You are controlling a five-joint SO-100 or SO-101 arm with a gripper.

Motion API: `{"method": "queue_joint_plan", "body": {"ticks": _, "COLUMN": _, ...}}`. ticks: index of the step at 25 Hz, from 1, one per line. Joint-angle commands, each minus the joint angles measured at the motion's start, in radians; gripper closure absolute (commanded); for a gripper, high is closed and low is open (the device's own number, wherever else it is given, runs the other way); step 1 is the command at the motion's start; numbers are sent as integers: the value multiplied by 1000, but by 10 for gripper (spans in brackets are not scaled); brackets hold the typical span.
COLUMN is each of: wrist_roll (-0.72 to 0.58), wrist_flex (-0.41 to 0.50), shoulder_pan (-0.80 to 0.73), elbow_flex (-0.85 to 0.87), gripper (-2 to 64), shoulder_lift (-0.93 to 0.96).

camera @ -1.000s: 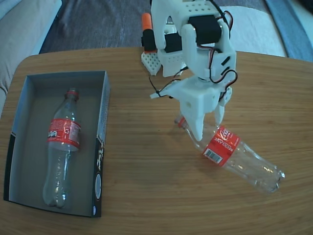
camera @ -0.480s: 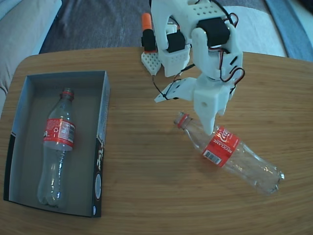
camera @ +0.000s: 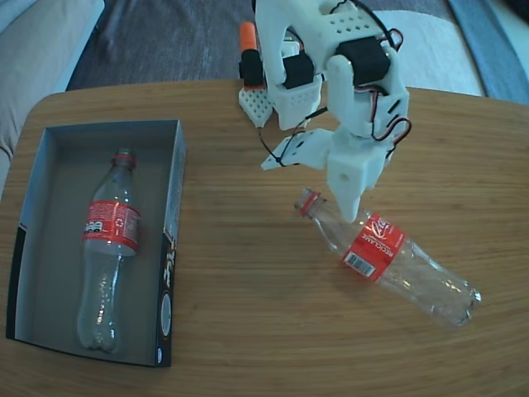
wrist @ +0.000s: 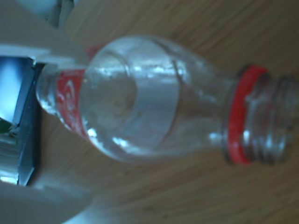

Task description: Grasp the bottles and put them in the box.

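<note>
**Bottles: one in the box, one to go**

One bottle [camera: 110, 248] lies flat inside the box [camera: 175, 207], cap pointing to the far end. The other bottle [camera: 388, 256] lies on its side on the worktop [camera: 248, 314], well apart from the box. Its neck has a red ring but looks open in the wrist view. The claw [camera: 331, 186] hangs over that bottle's shoulder with its two fingers partly open, one on each side.

The bottle is round and smooth, so it may roll or slip out when the claw squeezes. It could also squash.

The worktop is light wood with rounded corners. A dark rug [camera: 165, 37] lies behind it.
</note>
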Motion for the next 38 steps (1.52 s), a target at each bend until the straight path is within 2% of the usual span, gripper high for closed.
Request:
{"method": "queue_joint_plan", "body": {"ticks": 1, "wrist_roll": -5, "wrist_flex": 0, "shoulder_pan": 29, "elbow_flex": -12, "gripper": 310, "shoulder_lift": 21}}
{"method": "queue_joint_plan", "body": {"ticks": 18, "wrist_roll": -34, "wrist_flex": -11, "shoulder_pan": 123, "elbow_flex": 54, "gripper": 311, "shoulder_lift": 26}}
{"method": "queue_joint_plan", "body": {"ticks": 35, "wrist_roll": -9, "wrist_flex": -14, "shoulder_pan": 95, "elbow_flex": 103, "gripper": 311, "shoulder_lift": 9}}
{"method": "queue_joint_plan", "body": {"ticks": 38, "wrist_roll": 31, "wrist_flex": -66, "shoulder_pan": 72, "elbow_flex": 132, "gripper": 311, "shoulder_lift": 8}}
